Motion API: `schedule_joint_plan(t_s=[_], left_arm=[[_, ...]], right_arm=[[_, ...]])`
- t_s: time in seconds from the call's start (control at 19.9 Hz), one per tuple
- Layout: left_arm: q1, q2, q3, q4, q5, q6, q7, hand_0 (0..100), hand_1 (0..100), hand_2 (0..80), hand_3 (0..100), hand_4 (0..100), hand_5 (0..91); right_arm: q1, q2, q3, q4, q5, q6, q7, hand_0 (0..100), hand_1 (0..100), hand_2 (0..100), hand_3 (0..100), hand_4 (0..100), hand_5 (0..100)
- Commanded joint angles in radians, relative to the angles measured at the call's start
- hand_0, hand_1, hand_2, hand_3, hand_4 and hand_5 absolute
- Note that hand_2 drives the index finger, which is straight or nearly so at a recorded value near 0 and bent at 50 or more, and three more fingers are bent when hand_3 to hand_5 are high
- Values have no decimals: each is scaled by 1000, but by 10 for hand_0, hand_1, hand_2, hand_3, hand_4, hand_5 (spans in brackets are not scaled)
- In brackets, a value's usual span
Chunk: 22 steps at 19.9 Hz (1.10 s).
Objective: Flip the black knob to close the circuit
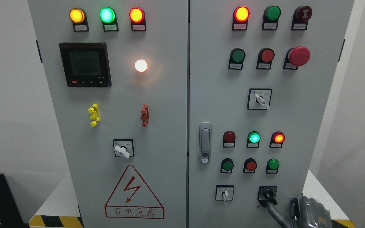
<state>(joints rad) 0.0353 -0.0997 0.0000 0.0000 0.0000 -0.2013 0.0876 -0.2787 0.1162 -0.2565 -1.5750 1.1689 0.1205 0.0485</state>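
Item: black knob (267, 193), lower right of the frame on the right cabinet door (220, 104), its lever angled down-right. My right robot hand (309, 212) sits just beside it at the bottom edge, positioned, I judge, for the flip; whether its fingers grip anything I cannot tell. Left robot hand not visible.
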Motion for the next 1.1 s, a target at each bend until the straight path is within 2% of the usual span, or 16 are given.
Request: schedule_joint_plan(t_s=[0.0, 0.35, 0.8, 1.05], left_arm=[[0, 0, -20, 22, -21, 0, -5, 120, 556, 0, 0, 0, 0], [0, 0, -20, 22, -20, 0, -5, 120, 556, 0, 0, 0, 0], [0, 0, -20, 22, -20, -1, -5, 120, 556, 0, 0, 0, 0], [0, 0, -20, 22, -21, -1, -5, 120, 556, 0, 0, 0, 0]], right_arm=[[-2, -1, -4, -8, -5, -1, 1, 0, 144, 785, 956, 779, 800], [4, 0, -1, -26, -15, -8, 2, 0, 144, 785, 955, 777, 799], [19, 7, 33, -37, -20, -13, 2, 0, 145, 783, 955, 776, 798], [35, 5, 40, -40, -18, -15, 14, 0, 146, 783, 955, 776, 797]])
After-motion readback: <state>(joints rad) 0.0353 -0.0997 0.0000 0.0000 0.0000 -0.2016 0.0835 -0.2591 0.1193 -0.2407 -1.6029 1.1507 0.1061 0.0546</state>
